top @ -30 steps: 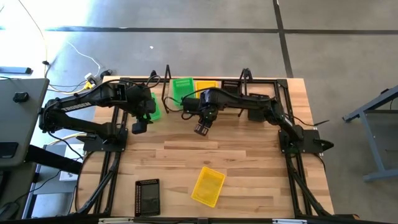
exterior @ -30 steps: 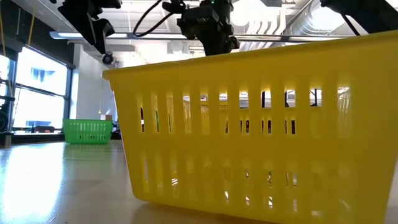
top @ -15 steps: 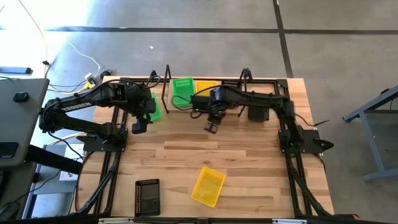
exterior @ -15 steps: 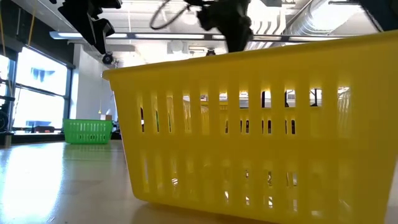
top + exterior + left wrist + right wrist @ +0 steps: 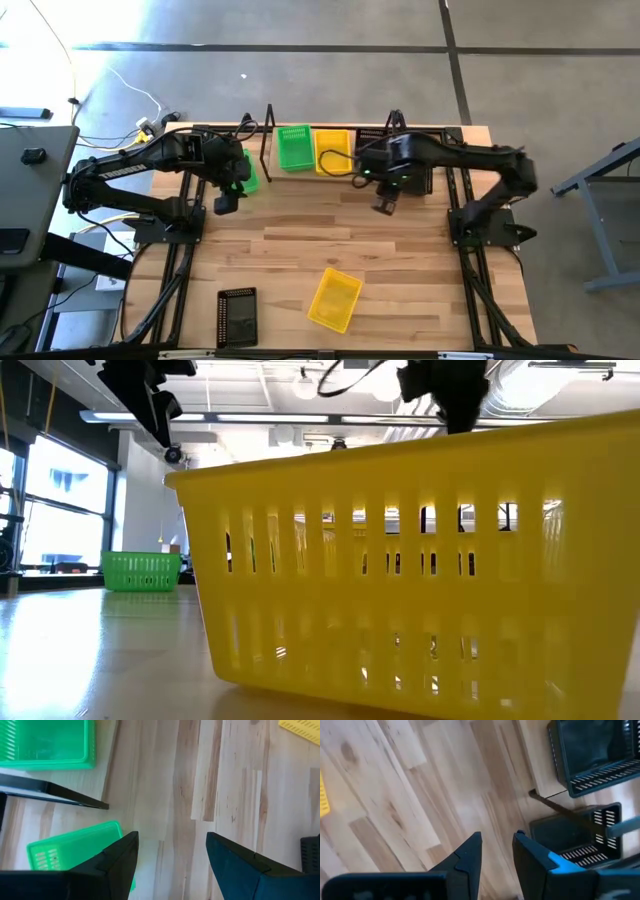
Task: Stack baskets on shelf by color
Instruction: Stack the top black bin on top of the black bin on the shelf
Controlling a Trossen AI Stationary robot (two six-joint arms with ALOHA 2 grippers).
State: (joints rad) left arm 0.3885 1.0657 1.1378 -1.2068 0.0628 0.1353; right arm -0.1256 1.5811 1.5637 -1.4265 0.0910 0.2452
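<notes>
The shelf stands at the table's far edge. On it sit a green basket, a yellow basket and a black basket, side by side. A second green basket lies on the table left of the shelf, under my left gripper, which hangs open above it. My right gripper hovers narrowly open over bare wood, beside a black basket that rests on the table. Near the front edge lie a yellow basket and a black basket.
The shelf's black rod frame runs between the two black baskets. Bare wooden tabletop spreads between the shelf and the front baskets. In the low view the front yellow basket fills the foreground.
My right gripper has swung from in front of the green and yellow baskets toward the table's right edge, rising slightly and holding nothing. It now hangs in front of the black baskets. The baskets have not moved.
</notes>
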